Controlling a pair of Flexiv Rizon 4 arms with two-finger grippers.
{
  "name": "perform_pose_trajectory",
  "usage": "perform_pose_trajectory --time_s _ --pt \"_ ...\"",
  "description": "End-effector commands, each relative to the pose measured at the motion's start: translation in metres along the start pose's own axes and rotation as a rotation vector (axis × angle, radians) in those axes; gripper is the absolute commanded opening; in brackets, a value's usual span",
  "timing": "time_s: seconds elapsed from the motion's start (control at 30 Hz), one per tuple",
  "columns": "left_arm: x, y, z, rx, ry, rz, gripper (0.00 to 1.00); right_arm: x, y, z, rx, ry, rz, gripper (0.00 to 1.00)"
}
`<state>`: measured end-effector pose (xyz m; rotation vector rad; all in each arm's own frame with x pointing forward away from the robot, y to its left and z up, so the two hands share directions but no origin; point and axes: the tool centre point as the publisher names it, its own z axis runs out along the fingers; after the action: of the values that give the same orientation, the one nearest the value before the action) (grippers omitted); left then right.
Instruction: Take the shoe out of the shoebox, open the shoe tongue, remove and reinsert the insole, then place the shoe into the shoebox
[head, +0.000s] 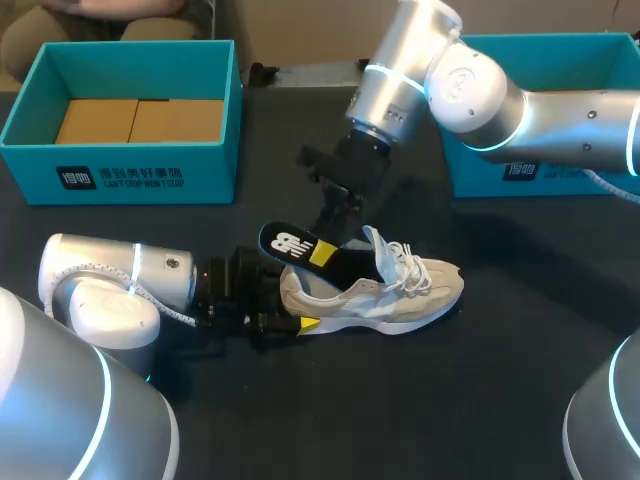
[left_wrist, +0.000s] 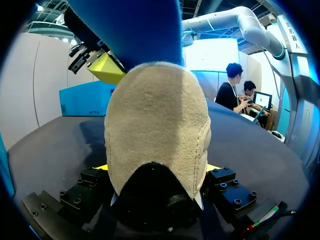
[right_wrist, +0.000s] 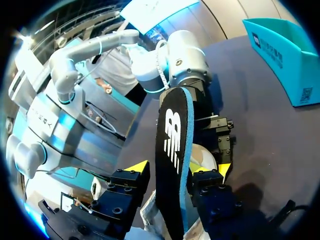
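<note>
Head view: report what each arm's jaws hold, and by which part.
Left jaws: shut on the shoe, at its heel. Right jaws: still closing on the insole, across its side edges.

Shoe (head: 400, 290) lies in the middle of the table (head: 300, 420), toe to the right, heel to the left. The left tool (head: 295, 305) sits right at that heel, a finger on either side, clamping it. Insole (head: 290, 245) juts up out of the opening, leaning left, the right tool (head: 335, 240) closing on it from above. Shoebox (head: 30, 110) at the back left, a second box (head: 480, 170) back right
</note>
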<state>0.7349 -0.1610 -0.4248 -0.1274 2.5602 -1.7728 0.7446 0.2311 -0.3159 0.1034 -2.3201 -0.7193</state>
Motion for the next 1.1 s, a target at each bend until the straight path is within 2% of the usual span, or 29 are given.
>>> perform_pose_trajectory --time_s 0.03,0.13,0.17,0.2,0.37,0.5,0.63,0.87,1.1 --pt "-0.001 0.001 0.001 -0.006 0.001 -0.001 0.0 -0.006 0.003 0.001 0.006 0.015 -0.005 0.4" --pt "-0.001 0.001 0.001 -0.006 0.001 -0.001 0.0 -0.008 0.004 0.002 0.005 0.017 -0.004 0.35" --pt "-0.001 0.001 0.001 -0.006 0.001 -0.001 0.0 -0.008 0.003 0.002 0.004 0.017 -0.003 0.29" --pt "-0.001 0.001 0.001 -0.006 0.001 -0.001 0.0 -0.009 0.003 0.002 0.002 0.017 -0.003 0.27" --pt "-0.001 0.001 0.001 -0.006 0.001 -0.001 0.0 -0.01 0.005 0.001 -0.006 0.018 0.002 0.21" --pt "-0.001 0.001 0.001 -0.006 0.001 -0.001 0.0 -0.012 0.004 0.002 -0.012 0.019 0.004 0.0" --pt "-0.001 0.001 0.001 -0.006 0.001 -0.001 0.0 -0.009 0.005 0.0 -0.012 -0.006 0.018 0.0" --pt "-0.001 0.001 0.001 -0.006 0.001 -0.001 0.0 -0.001 0.018 -0.024 -0.065 -0.144 0.016 0.0" --pt "-0.001 0.001 0.001 -0.006 0.001 -0.001 0.0 0.0 0.039 -0.053 -0.192 -0.319 -0.01 0.0"
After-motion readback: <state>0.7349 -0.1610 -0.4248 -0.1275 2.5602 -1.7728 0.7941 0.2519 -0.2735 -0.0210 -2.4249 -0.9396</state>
